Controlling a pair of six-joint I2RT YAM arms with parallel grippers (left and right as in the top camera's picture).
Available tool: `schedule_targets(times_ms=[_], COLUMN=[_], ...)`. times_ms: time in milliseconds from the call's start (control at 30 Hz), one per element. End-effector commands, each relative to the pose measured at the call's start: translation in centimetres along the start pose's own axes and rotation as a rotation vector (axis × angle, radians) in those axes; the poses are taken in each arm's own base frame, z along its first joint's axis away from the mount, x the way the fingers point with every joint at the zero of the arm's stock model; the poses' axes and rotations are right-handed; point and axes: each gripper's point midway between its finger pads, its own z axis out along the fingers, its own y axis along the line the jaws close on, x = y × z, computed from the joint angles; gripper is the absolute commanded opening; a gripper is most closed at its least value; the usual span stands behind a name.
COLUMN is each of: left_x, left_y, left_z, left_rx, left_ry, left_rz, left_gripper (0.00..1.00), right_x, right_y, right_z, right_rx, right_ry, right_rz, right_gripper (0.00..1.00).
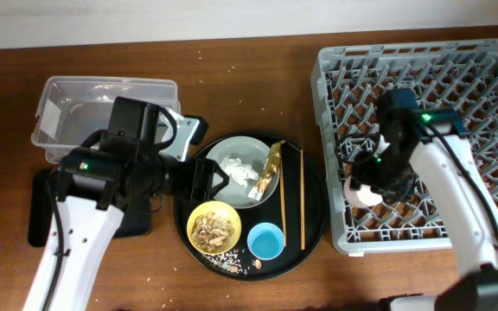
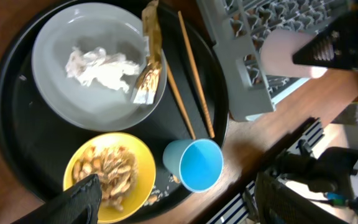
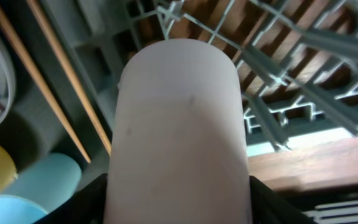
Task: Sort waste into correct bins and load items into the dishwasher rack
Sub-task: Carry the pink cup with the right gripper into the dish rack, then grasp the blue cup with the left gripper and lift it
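My right gripper is partly open, with the pink cup between its fingers over the left side of the grey dishwasher rack; the cup also shows in the left wrist view. My left gripper is open and empty above the round tray's left part. The grey-green plate holds crumpled white tissue and the gold wrapper. The yellow bowl holds tan food scraps. The blue cup and chopsticks lie on the tray. The clear tub is at the back left.
The big round black tray carries the plate, bowl, blue cup and chopsticks. A flat black tray lies at the left, partly under my left arm. Crumbs lie on the wooden table.
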Motion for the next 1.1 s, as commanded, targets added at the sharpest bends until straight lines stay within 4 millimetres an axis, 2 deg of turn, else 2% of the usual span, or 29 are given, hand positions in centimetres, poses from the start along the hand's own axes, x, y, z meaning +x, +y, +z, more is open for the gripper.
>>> schedule_targets(times_ms=[0, 67, 133, 267, 300, 367, 467, 567, 633, 733, 800, 900, 1000, 1033, 1067], left_x=[0.7, 1.3, 1.7, 3.5, 4.1, 5.5, 7.1, 8.2, 9.1, 10.4, 10.4, 8.9, 5.3, 3.9, 2.0], left_y=[0.6, 0.0, -0.6, -1.0, -1.0, -0.8, -0.3, -0.7, -0.7, -0.4, -0.4, -1.1, -2.2, -3.1, -5.5], left_z=[-0.2, 0.4, 1.0, 3.1, 4.2, 7.0, 11.1, 14.4, 16.3, 17.9, 17.9, 16.5, 12.5, 11.2, 9.3], left_rx=[-0.079, -0.115, -0.156, -0.266, -0.272, -0.272, -0.271, -0.265, -0.278, -0.292, -0.292, -0.286, -0.267, -0.207, -0.033], left_ry=[0.025, 0.05, 0.068, 0.125, 0.15, 0.209, 0.282, 0.35, 0.398, 0.46, 0.459, 0.441, 0.375, 0.344, 0.293], left_rz=[0.018, 0.067, 0.081, 0.112, 0.118, 0.122, 0.119, 0.15, 0.173, 0.182, 0.18, 0.169, 0.126, 0.12, 0.146], left_gripper=[0.78, 0.78, 0.78, 0.78, 0.77, 0.75, 0.67, 0.57, 0.46, 0.14, 0.01, 0.0, 0.0, 0.0, 0.0], right_x=[-0.5, -1.0, -1.1, 0.7, 1.5, 3.2, 5.6, 7.4, 8.0, 8.1, 8.1, 8.0, 7.7, 7.6, 7.4], right_y=[0.2, 0.7, 1.4, 3.4, 3.5, 3.1, 2.4, 1.8, 1.6, 1.4, 1.4, 1.5, 1.5, 1.5, 1.5], right_z=[0.4, -1.3, -4.0, -12.3, -14.4, -17.3, -19.7, -20.6, -20.3, -19.7, -19.4, -19.1, -18.5, -18.0, -17.0], right_rx=[-0.011, -0.044, -0.102, -0.31, -0.351, -0.393, -0.432, -0.447, -0.444, -0.432, -0.428, -0.424, -0.407, -0.39, -0.368], right_ry=[0.007, -0.055, -0.144, -0.408, -0.486, -0.609, -0.72, -0.766, -0.756, -0.724, -0.711, -0.7, -0.684, -0.676, -0.65], right_rz=[0.022, 0.015, 0.0, -0.075, -0.092, -0.113, -0.132, -0.14, -0.138, -0.133, -0.131, -0.129, -0.151, -0.184, -0.218], right_gripper=[0.86, 0.9, 0.9, 0.89, 0.9, 0.92, 0.96, 0.97, 0.97, 0.97, 0.97, 0.97, 0.97, 0.97, 0.96])
